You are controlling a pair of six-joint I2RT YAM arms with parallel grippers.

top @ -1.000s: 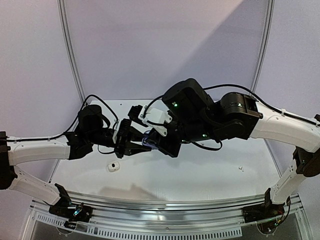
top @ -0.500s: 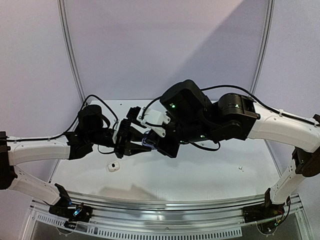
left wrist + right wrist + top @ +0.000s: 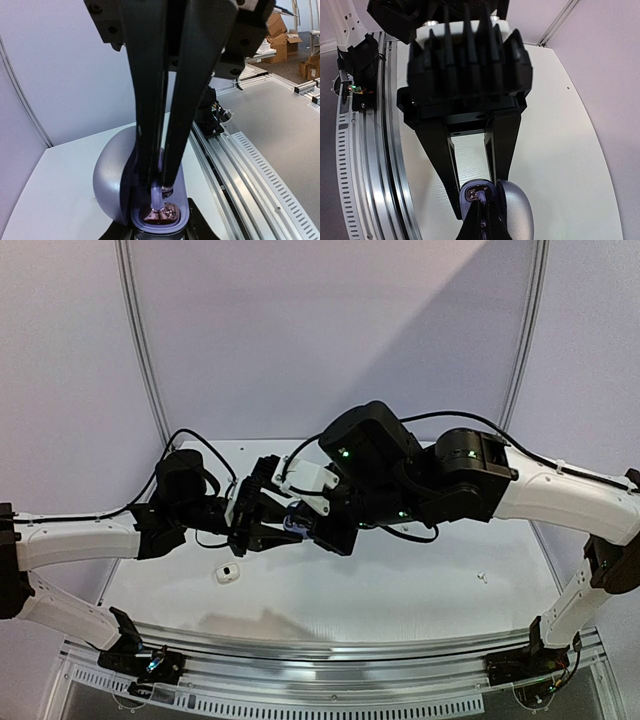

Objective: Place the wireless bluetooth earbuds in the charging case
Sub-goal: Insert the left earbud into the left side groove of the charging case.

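We see the grey-purple pebble-shaped plastic charging case (image 3: 156,223) held up in the air above the white table (image 3: 400,590). Its lid is hinged open & its base is clamped between the left fingers (image 3: 442,165), one each side. The right fingers (image 3: 172,160) reach in from the opp. side, pressed together, tips down inside the open shell at one well. A small dark rounded bit (image 3: 167,190) sits right at those tips. It's prob. one dark grey-purple earbud, but too small to be sure, & we can't tell if it's pinched or just pushed on. Elsewhere, a small white rounded thing (image 3: 228,574) lies on the table below the left arm, & a tiny white speck (image 3: 482,577) lies well apart to the right. Bud or case, we can't tell at this res.

Handling, as we judge it: the buds are v. light, hard, smooth plastic, so slippery & apt to pop out of a pinch or roll off. Best to take one across its fatter body w/ fingertips only, light squeeze, narrow end aimed into the well. The case is stiff but glossy & rounded, so it can twist in the clamp if pushed off-centre. Hold it low on the base, clear of hinge & lid. Seating needs a straight, gentle push. Risk: a sideways shove tips the case or flips the lid onto the tips.
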